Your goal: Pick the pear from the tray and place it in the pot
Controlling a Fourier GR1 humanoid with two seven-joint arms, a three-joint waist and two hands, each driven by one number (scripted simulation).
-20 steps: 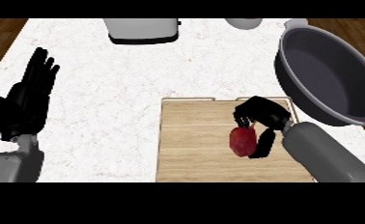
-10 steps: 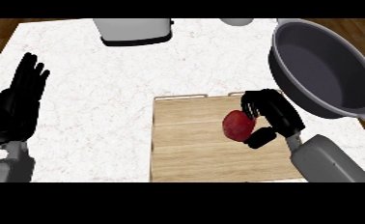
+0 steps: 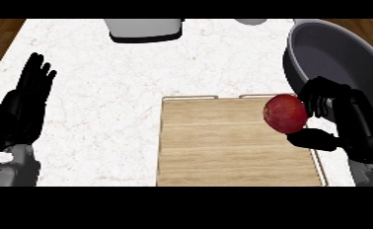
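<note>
A red pear (image 3: 285, 113) hangs over the right edge of the wooden tray (image 3: 218, 149), held between the curled fingers and thumb of my right hand (image 3: 342, 119). The big grey pot (image 3: 324, 55) stands just behind and to the right of that hand, its rim close to the fingertips. My left hand (image 3: 25, 107) rests open at the left edge of the view, fingers pointing up, far from the tray.
A grey and white appliance (image 3: 142, 29) stands at the back of the white marble counter (image 3: 131, 75). A small grey object (image 3: 251, 21) shows at the back edge. Wooden floor is visible past the counter's far corners.
My right hand has lifted the pear off the tray's middle and carried it right and back, toward the pot. The left hand stayed in place.
</note>
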